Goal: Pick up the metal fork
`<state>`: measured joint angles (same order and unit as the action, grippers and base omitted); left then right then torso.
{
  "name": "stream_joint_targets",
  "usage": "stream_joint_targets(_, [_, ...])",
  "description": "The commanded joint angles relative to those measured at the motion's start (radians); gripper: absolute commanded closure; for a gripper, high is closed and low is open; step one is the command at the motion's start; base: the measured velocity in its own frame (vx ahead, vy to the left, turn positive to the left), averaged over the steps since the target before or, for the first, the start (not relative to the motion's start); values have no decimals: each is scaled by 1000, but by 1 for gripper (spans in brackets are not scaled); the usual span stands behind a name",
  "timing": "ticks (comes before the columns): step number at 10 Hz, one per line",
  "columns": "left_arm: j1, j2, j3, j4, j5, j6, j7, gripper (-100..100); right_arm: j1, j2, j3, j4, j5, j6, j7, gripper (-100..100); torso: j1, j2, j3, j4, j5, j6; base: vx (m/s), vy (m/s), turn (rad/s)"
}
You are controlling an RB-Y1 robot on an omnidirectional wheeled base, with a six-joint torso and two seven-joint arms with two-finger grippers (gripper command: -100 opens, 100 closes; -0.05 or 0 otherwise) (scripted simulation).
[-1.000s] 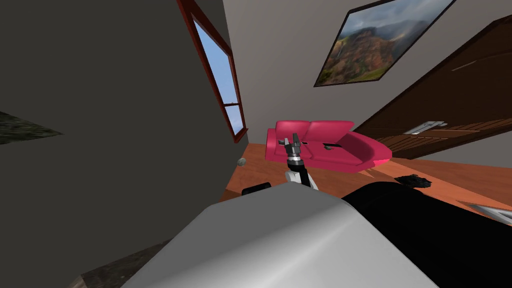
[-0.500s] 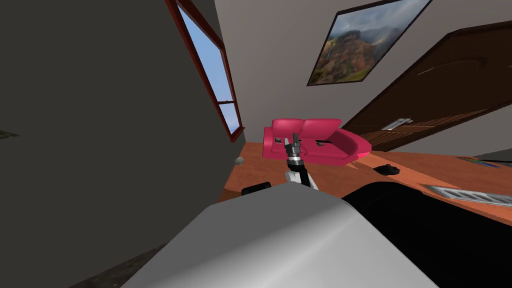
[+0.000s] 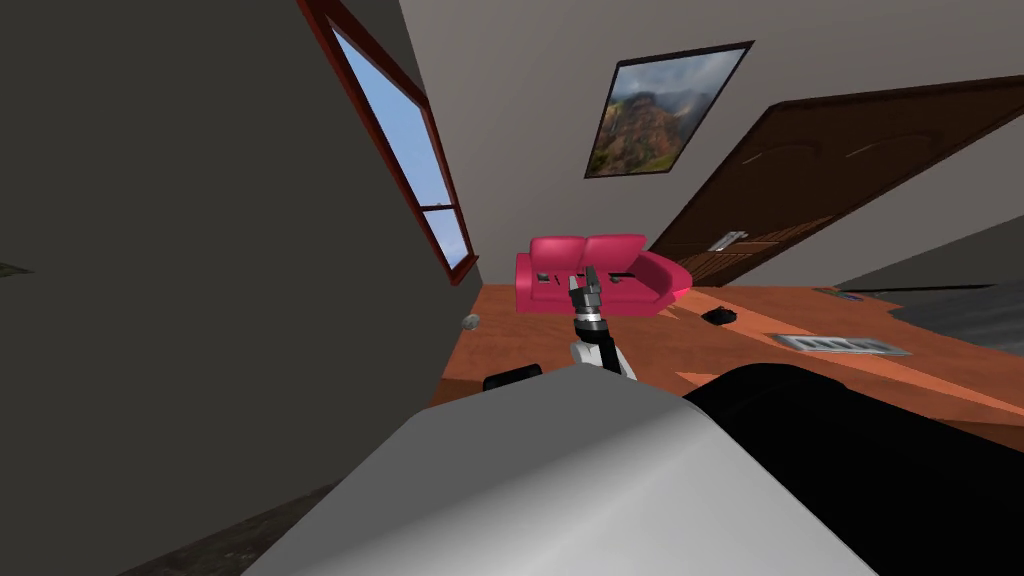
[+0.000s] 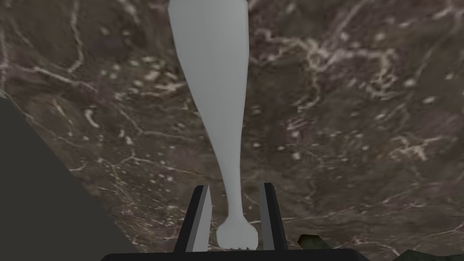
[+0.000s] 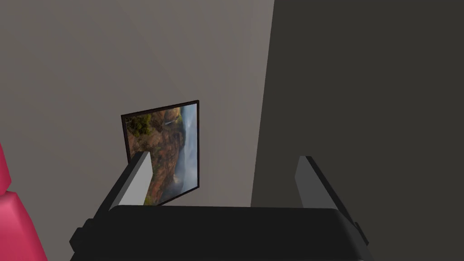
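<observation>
In the left wrist view a plain light grey fork (image 4: 213, 68) runs lengthwise away from my left gripper (image 4: 235, 213). The two fingers stand open on either side of its narrow part, and its small end sits by the gripper's body. Behind the fork lies a dark brown marbled surface (image 4: 362, 113). My right gripper (image 3: 587, 290) is raised in front of my chest, in line with the red sofa. It stands open with nothing between its fingers (image 5: 136, 181).
A dark grey wall (image 3: 200, 250) stands close on my left, with a red-framed window (image 3: 400, 170) further along. A red sofa (image 3: 590, 275), a brown door (image 3: 830, 170), a floor vent (image 3: 840, 345) and a small dark object (image 3: 718, 316) lie across the orange wooden floor.
My own view has swung: sofa, picture and door have slid left and look smaller, and more floor shows on the right. The raised right arm keeps its place before my chest.
</observation>
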<state>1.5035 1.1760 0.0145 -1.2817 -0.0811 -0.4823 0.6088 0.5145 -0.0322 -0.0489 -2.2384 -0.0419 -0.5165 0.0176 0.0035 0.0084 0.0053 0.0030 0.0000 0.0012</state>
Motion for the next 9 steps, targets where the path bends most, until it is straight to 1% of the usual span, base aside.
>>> stream_joint_targets(1, [14,33,2,-29,24,31,50,100,0,0,0,0,0,0,0,0,0,0,0,0,0,0,-150,-50,-197])
stream_joint_targets(2, [26,62,4,-52,45,55,75,100,0,0,0,0,0,0,0,0,0,1,0,0,0,1,-232,-84,-332])
stream_joint_targets(3, [26,62,4,-52,45,55,94,100,0,0,0,0,0,0,0,0,-2,5,2,1,0,2,-192,-51,-178])
stream_joint_targets(4, [38,92,7,-76,66,78,126,100,0,0,0,0,0,0,0,0,0,5,3,1,0,-1,-189,-86,-234])
stream_joint_targets(5, [38,92,7,-76,66,78,137,100,0,0,0,0,0,0,0,0,-2,5,3,1,0,0,-150,-68,-116])
stream_joint_targets(6, [50,121,9,-99,87,102,173,100,0,0,0,0,0,0,0,0,-1,3,2,1,0,-2,-150,-59,-184])
stream_joint_targets(7, [50,121,9,-99,87,102,180,100,0,0,0,0,0,0,0,0,0,3,2,1,0,0,-113,-45,-140])
stream_joint_targets(8, [62,150,11,-122,109,126,220,100,0,0,0,0,0,0,0,0,1,1,1,0,0,-2,-135,-70,-216])
stream_joint_targets(9, [74,180,14,-146,130,150,247,100,0,0,0,0,0,0,0,0,0,1,1,0,0,0,-220,-114,-337])
